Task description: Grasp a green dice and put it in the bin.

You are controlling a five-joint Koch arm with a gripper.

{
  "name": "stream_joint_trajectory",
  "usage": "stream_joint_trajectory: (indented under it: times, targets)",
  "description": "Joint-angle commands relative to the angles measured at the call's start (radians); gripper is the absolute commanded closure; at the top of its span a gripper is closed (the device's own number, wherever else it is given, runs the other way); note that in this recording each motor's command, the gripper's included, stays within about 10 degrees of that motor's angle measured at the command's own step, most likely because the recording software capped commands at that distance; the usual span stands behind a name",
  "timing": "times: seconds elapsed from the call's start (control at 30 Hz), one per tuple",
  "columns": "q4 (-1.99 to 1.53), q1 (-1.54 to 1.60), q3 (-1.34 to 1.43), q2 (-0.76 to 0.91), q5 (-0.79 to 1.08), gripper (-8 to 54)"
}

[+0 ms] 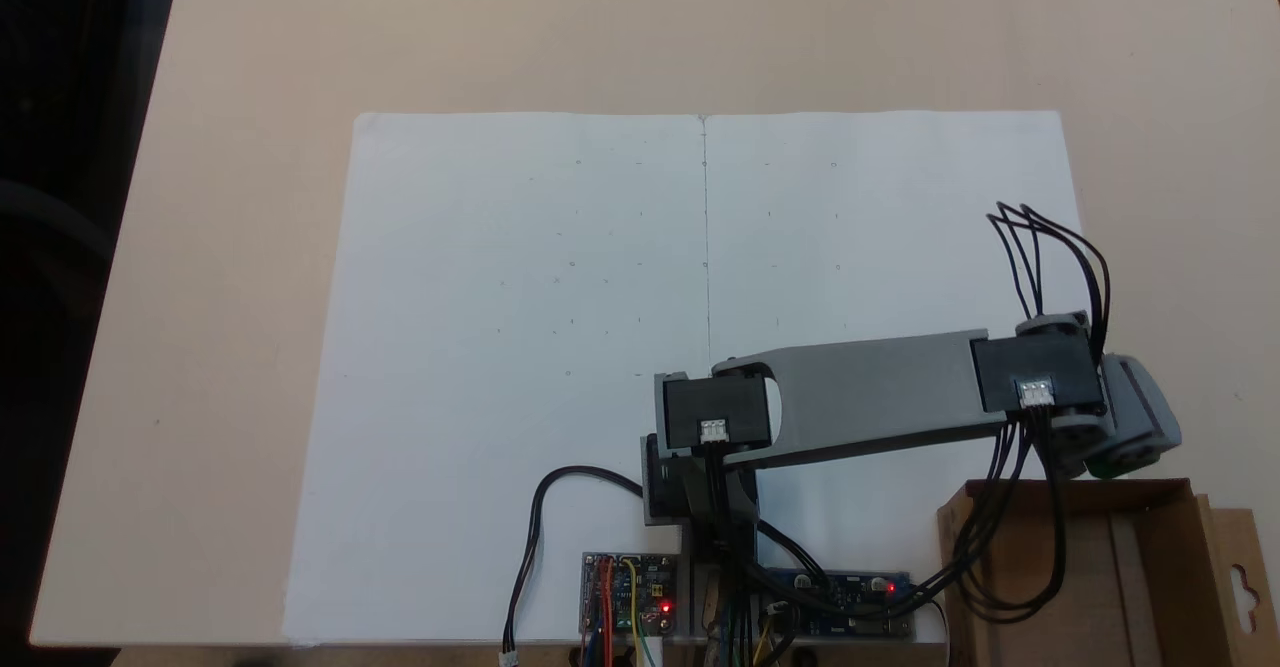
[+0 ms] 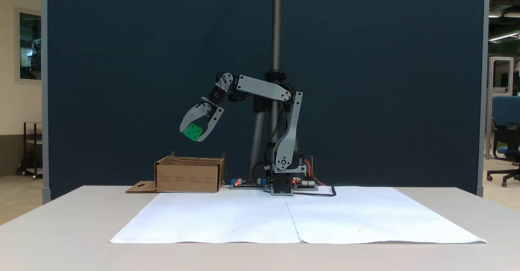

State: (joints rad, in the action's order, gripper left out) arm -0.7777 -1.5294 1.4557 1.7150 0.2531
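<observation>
- One bin [image 2: 189, 175], a brown low-walled cardboard box, stands on the surface [image 2: 61, 238] at the side view's left.
- One green dice [image 2: 193, 132], bright with dark pips, apparently rounded, hangs above it.
- One claw [image 2: 195, 136] pinches that dice.

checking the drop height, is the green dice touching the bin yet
Apart. In a fixed view, the green dice hangs in the hand, with dark backdrop plainly visible between it and the bin.
</observation>
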Motion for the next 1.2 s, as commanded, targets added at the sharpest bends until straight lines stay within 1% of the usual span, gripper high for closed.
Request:
stream_joint_trajectory:
  times: [0.0, 0.33, 0.43, 0.63, 0.67, 0.7, 0.87, 1.17]
  targets:
    - [-0.006, -0.117, -0.057, -0.008, 0.147, 33.4]
    - [-0.009, -0.318, -0.055, -0.172, 0.325, 33.4]
    - [-0.025, -0.319, -0.031, -0.25, 0.336, 33.3]
    - [-0.018, -0.314, -0.014, -0.27, 0.337, 32.5]
    - [-0.017, -0.314, -0.014, -0.27, 0.336, 26.4]
    - [-0.018, -0.314, -0.012, -0.27, 0.336, 16.4]
    - [0.015, -0.314, -0.009, -0.279, 0.333, -0.8]
    - [0.072, -0.304, -0.015, -0.258, 0.304, 1.8]
